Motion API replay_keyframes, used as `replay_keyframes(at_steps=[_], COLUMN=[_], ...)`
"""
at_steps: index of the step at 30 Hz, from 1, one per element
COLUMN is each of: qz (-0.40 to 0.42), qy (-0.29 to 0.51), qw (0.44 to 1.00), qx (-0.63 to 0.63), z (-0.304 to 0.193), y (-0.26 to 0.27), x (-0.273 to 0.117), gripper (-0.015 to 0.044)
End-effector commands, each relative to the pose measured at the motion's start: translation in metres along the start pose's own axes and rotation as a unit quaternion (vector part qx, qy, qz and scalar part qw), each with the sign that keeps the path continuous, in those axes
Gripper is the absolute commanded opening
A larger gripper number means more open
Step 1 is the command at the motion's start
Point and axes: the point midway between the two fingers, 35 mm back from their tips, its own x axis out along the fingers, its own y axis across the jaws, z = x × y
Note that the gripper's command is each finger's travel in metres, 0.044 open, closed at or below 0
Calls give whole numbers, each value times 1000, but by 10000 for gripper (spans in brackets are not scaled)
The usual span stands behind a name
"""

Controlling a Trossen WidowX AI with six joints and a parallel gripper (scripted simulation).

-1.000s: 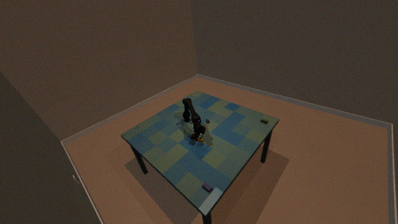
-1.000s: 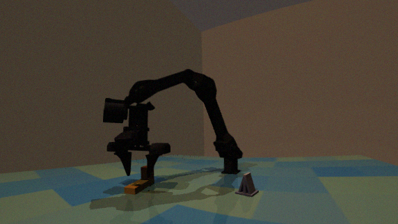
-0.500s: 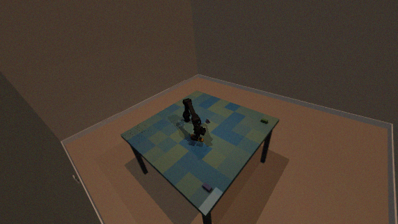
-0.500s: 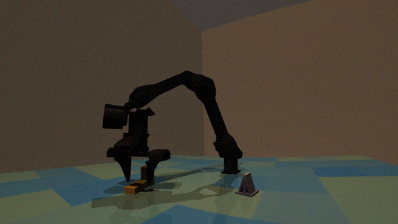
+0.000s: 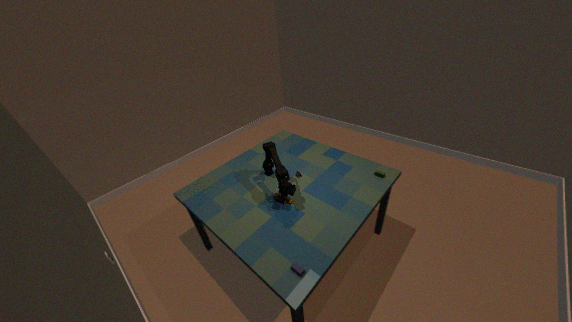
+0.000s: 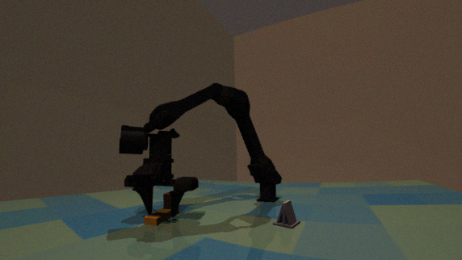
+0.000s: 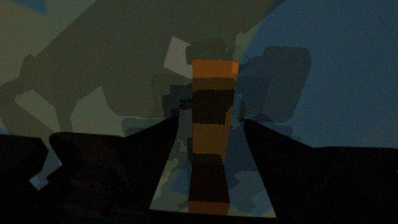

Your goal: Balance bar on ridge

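Bar (image 5: 286, 200) (image 6: 153, 220) (image 7: 209, 145), orange, one; taken as landmark. It is laid on the surface (image 5: 265, 230) (image 6: 343, 242), with a raised block at the end turned from the exterior view.

Claw (image 5: 284, 195) (image 6: 162, 214) (image 7: 211, 121), one; held low over the bar, pointing down. Its fingers are parted, one on each flank of the bar, and a gap is seen on both sides in the wrist view; nothing is gripped. The bar's long axis is carried through the opening, square to the closing direction, so little turning of the wrist seems needed. A short further descent may be wanted, then closing; a grip off the balance point could let the heavier end dip later.

Ridge (image 5: 299, 174) (image 6: 287, 214), grey, one; stood apart from the bar, to its right in the exterior view, unloaded. The bar is yet to be carried there.

Green block (image 5: 380, 174) and purple block (image 5: 298, 269), one each; placed well away from the bar, near the surface's edges, and apparently not required.
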Motion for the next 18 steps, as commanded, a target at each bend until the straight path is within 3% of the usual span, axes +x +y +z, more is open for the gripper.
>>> replay_keyframes(at_steps=[1, 4, 10, 18], qz=[2, 2, 0, 0], qy=[-1, -1, 0, 0], qw=[1000, 1000, 1000, 1000], qx=[-2, -2, 0, 0], z=[0, 0, 0, 0], y=[1, 1, 0, 0], x=[1, 1, 0, 0], gripper=[315, 315, 158, 85])
